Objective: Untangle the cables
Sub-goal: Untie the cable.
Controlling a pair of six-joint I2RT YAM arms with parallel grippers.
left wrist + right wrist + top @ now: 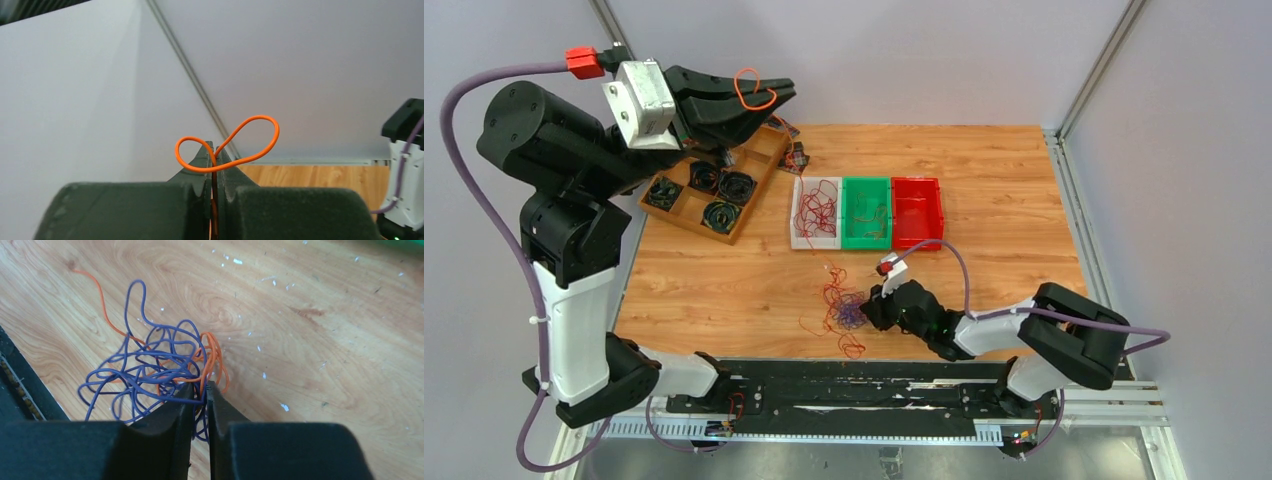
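A: Upper left: left gripper (776,96) is clamping one orange wire (754,92), which is looping above its tips, raised.
B: Lower centre: right gripper (871,306) is pinching purple and orange strands of the cable clump (839,310) lying on the table (1004,200).
A: Risk: it is gripping several strands, so pulling is likely tightening knots or dragging the whole clump.

Wooden desk (984,170) in front of me holds: partitioned wooden tray (759,160) far left; white plastic bin (816,244), green plastic bin (866,245), red plastic bin (916,215) touching in a row mid-desk; clump of thin red, orange, purple cables (839,305) near my edge.
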